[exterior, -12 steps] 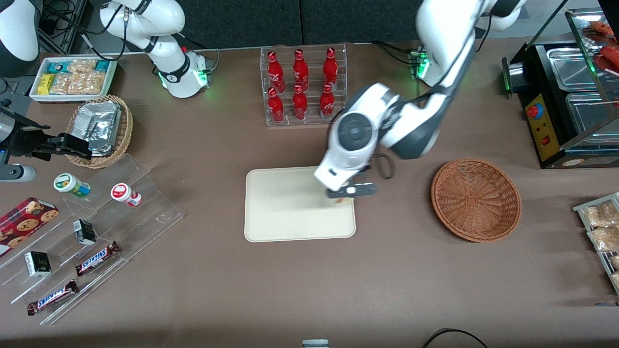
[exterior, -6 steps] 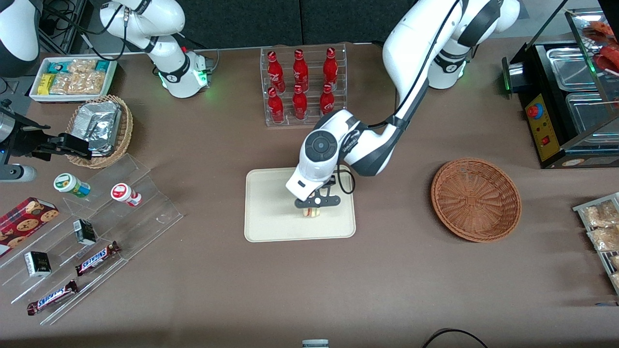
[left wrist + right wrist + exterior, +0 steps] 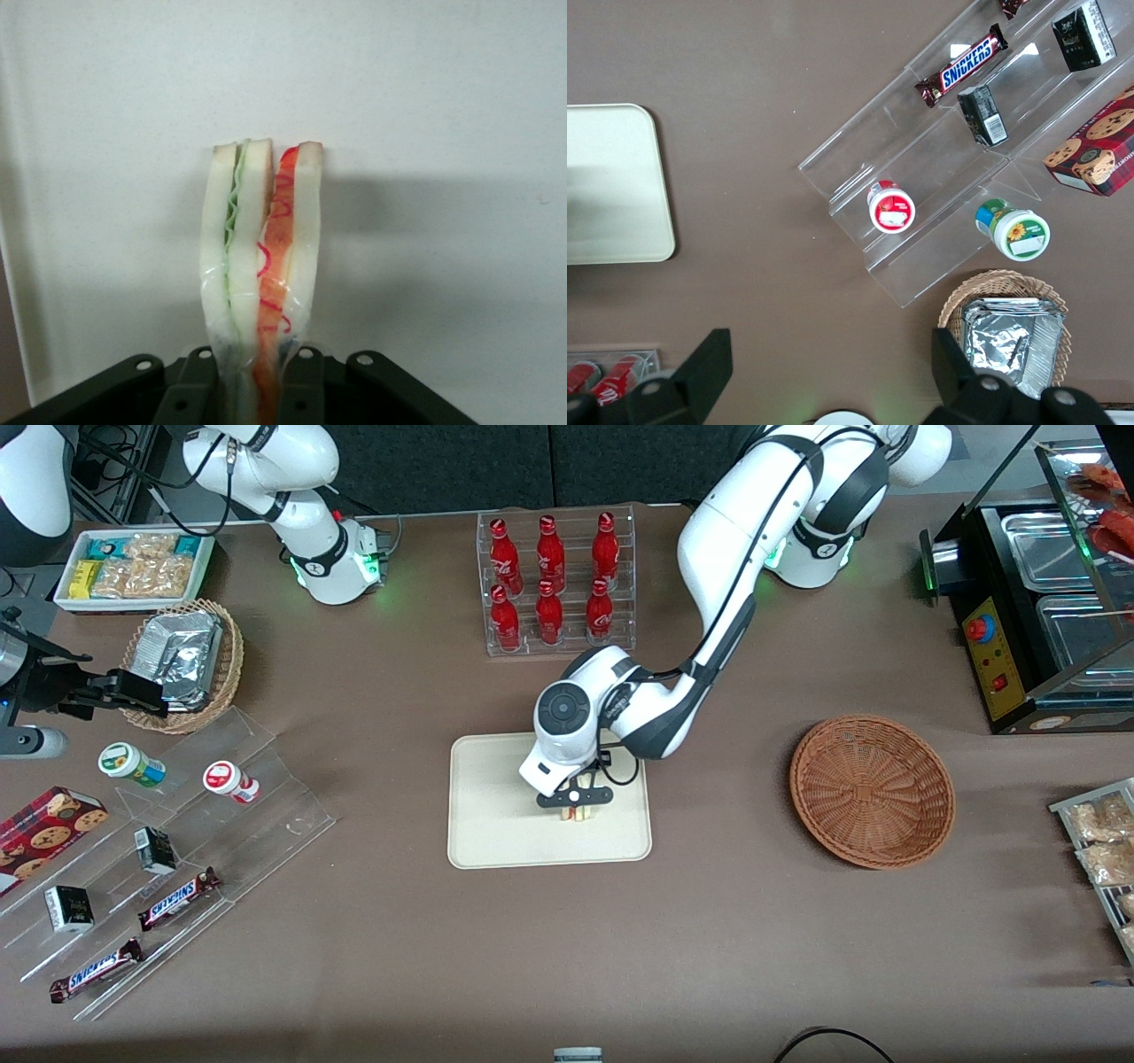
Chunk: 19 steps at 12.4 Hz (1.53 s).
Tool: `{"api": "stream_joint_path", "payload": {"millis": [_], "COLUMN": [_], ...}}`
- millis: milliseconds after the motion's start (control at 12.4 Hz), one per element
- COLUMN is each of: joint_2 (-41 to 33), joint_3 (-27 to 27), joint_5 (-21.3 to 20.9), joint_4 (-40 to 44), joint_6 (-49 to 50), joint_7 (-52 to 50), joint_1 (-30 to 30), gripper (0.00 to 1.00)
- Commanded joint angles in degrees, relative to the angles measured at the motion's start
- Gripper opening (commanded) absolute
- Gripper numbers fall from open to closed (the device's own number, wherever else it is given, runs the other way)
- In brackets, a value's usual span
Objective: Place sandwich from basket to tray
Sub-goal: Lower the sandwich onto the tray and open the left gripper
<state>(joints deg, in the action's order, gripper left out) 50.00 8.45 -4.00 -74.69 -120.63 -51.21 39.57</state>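
My gripper [image 3: 574, 808] hangs low over the cream tray [image 3: 496, 824], shut on the sandwich [image 3: 575, 814]. The left wrist view shows the sandwich [image 3: 261, 257] as a white bread wedge with green and red filling, pinched at its base between the fingers [image 3: 188, 394] with the tray surface [image 3: 425, 133] close beneath. Only a small pale bit of the sandwich shows under the gripper in the front view. The reddish-brown wicker basket [image 3: 873, 790] stands beside the tray, toward the working arm's end, with nothing in it.
A clear rack of red bottles [image 3: 554, 580] stands farther from the front camera than the tray. A clear tiered stand with snack bars and cups [image 3: 177, 850], a tan basket of foil packets [image 3: 183, 662] and a white snack bin [image 3: 133, 567] lie toward the parked arm's end. A black food warmer [image 3: 1036, 611] is at the working arm's end.
The gripper carried the sandwich from the tray's basket-side edge inward over the tray and lowered it close to the tray surface.
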Motion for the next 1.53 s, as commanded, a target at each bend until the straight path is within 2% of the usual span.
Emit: {"api": "stream_joint_path", "payload": {"millis": [0, 80, 161, 322, 563, 805, 1046, 1448], "joint_2": [1.7, 1.4, 1.0, -1.5, -5.6, -13.5, -23.3, -42.7], "joint_3": [-1.0, -1.0, -1.0, -1.1, -1.2, -1.0, -1.0, -1.0], "joint_5": [-1.0, -1.0, -1.2, -1.7, -2.4, -1.3, -1.3, 0.8], "joint_4": [2.4, 2.3, 2.3, 1.9, 2.6, 0.0, -10.3, -28.8], "joint_6": [0.2, 0.3, 0.5, 1.9, 10.7, 19.0, 20.9, 20.2], "joint_7": [-1.5, -1.5, -1.9, -2.4, -2.5, -2.1, -0.4, 20.9], "joint_1": [1.2, 1.2, 1.3, 1.1, 0.2, -3.8, -8.1, -19.9], "gripper": [0.25, 0.84, 1.0, 1.0, 1.0, 1.0, 1.0, 1.0]}}
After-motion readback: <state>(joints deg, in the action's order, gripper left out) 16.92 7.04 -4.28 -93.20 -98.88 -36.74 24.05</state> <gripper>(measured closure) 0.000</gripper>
